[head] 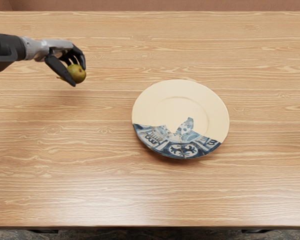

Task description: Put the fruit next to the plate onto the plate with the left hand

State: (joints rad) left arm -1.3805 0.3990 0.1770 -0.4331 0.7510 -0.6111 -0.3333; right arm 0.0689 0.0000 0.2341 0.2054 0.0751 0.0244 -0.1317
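Observation:
A small green-yellow fruit (pixel 77 73), like a pear, is held in my left hand (pixel 69 62), whose dark fingers curl around it. The arm comes in from the left edge at the upper left of the table. The fruit seems lifted a little off the wood, with a faint shadow below it. A round cream plate (pixel 190 100) with a blue patterned section along its near rim lies right of centre, well apart from the hand, with nothing on it. The right arm does not show.
The wooden table (pixel 65 175) fills the view; its front edge runs along the bottom of the picture and its far edge along the top.

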